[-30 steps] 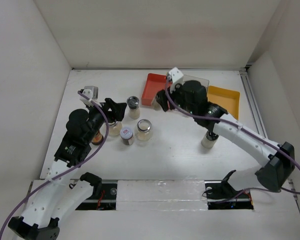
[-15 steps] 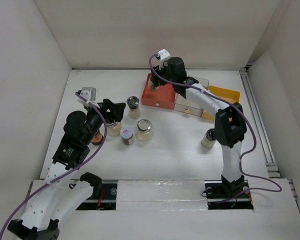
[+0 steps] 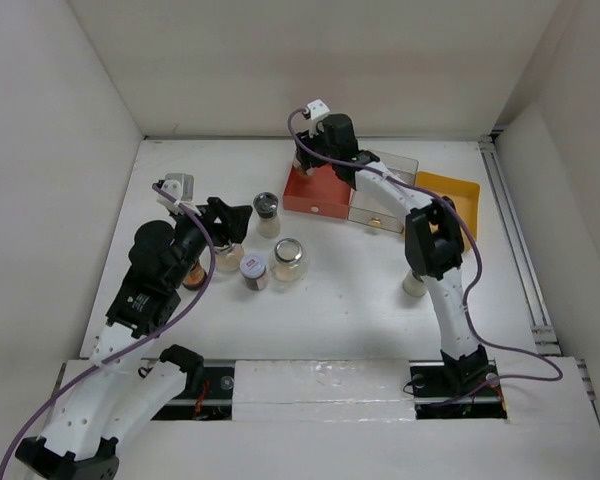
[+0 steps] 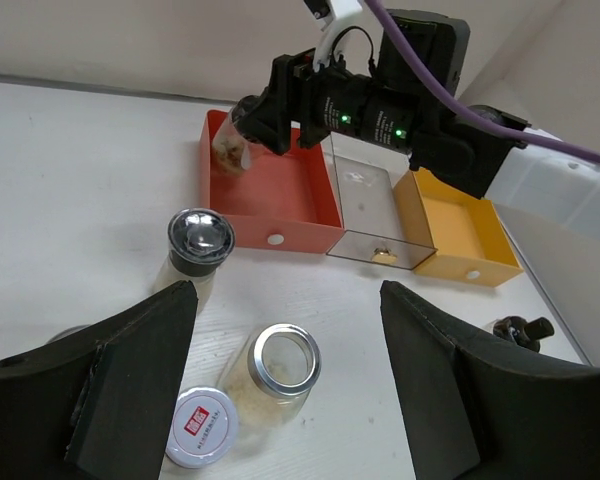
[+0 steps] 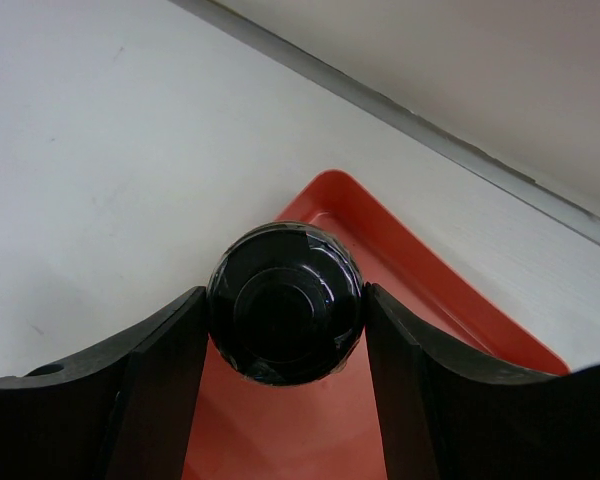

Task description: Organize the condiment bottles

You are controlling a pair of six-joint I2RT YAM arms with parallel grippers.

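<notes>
1. Far edge of the table [image 3: 350, 310], over the far left corner of the red tray [image 3: 325, 197]: right end effector [image 5: 285, 345] pinching a black-capped bottle [image 5: 285, 302], one finger pressed to each side. Glass body, pale contents, round glossy cap. Whether it touches the tray floor cannot be told.
2. Change from a second ago: the right arm then reached from the right edge over the clear tray [image 3: 385, 212]. It now bends at the elbow, its forearm slanting to the far left, further left than half a second ago.
3. Left side of the table: left end effector [image 3: 228, 222], fingers spread, holding nothing, unmoved over that second.
4. Standing bottles, all unmoved:
   - glossy-lidded bottle [image 3: 267, 212], dark round lid, pale contents.
   - silver-rimmed jar [image 3: 288, 258], wide clear glass.
   - white-capped jar [image 3: 253, 270], red label on the flat cap, touching the silver-rimmed jar's left side.
   - amber bottle [image 3: 192, 273], mostly hidden by the left arm.
   - pale bottle [image 3: 414, 284], toward the right edge, partly behind the right arm.
5. Trays, rectangular, side by side along the far edge: red opaque plastic, clear plastic, yellow tray [image 3: 450, 195].
</notes>
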